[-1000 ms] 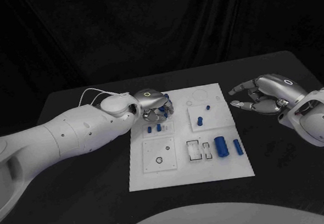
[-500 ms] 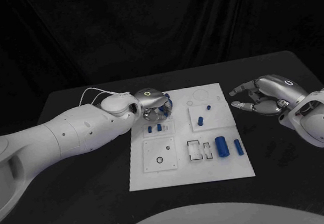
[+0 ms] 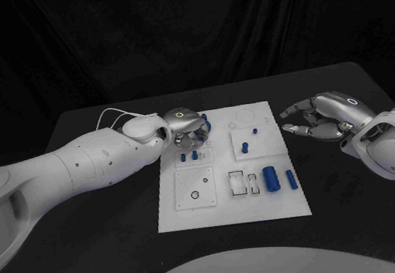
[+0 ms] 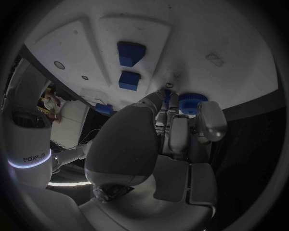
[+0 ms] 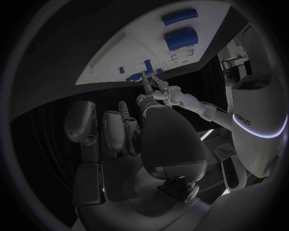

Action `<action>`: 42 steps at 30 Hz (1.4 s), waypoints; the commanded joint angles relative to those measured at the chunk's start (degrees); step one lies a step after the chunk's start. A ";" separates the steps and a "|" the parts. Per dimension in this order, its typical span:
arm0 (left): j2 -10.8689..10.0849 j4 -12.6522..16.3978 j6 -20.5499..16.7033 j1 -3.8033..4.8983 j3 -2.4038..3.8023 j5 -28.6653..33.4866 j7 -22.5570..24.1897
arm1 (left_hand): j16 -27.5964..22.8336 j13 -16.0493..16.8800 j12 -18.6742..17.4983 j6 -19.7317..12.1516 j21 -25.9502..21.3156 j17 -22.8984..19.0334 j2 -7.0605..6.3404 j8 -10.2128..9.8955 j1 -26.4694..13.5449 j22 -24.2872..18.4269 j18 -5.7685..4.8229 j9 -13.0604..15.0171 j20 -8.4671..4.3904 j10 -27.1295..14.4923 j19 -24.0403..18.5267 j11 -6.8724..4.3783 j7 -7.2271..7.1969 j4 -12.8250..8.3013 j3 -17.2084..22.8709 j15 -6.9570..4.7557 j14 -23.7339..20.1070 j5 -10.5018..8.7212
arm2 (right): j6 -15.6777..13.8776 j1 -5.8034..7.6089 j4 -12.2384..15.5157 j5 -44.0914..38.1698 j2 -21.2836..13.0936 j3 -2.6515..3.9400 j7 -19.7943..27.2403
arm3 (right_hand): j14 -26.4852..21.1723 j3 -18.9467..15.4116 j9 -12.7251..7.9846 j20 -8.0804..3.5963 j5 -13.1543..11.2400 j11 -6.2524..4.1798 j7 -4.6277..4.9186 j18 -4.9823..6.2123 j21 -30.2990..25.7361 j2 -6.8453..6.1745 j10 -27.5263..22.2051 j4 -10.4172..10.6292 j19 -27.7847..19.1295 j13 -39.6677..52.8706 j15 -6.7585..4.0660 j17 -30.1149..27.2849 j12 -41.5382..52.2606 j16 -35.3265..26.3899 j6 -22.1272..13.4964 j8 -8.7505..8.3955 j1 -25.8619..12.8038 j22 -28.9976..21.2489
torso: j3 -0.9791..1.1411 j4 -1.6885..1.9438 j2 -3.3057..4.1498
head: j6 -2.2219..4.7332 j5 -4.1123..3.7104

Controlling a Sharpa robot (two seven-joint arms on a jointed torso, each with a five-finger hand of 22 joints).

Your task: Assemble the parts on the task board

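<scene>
Fingers (image 4: 180, 130) of left hand (image 3: 186, 128) around blue part (image 4: 192, 102)

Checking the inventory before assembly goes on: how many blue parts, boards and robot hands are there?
Blue parts lying free on the task board: 8
Small blue part held by the left hand: 1
Task board: 1
Hands: 2, counting the right hand
Total: 12

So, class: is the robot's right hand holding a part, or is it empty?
Empty. The right hand hovers beside the task board, fingers apart with nothing between them.
</scene>
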 commanded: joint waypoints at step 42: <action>-7.85 7.79 0.23 2.13 -0.04 -0.15 -1.25 | -0.86 -0.23 -2.56 -0.29 -1.24 -1.74 -0.18 -1.28 0.31 7.57 -0.07 -0.66 -0.03 0.12 -0.16 -1.04 -0.29 0.39 -0.48 -0.12 -0.40 -0.06 | 1.61 -0.74 -0.37 0.32 -0.28 0.03 -0.58 | 1.95 0.54 -0.13 0.33 -0.47 0.45 0.01 0.38 -0.47 -0.04 -0.18 0.09 0.01 2.83 0.55 -0.21 -0.24 -0.09 0.66 0.06 0.49 8.05 | -0.22 0.26 0.15 | 0.00 0.20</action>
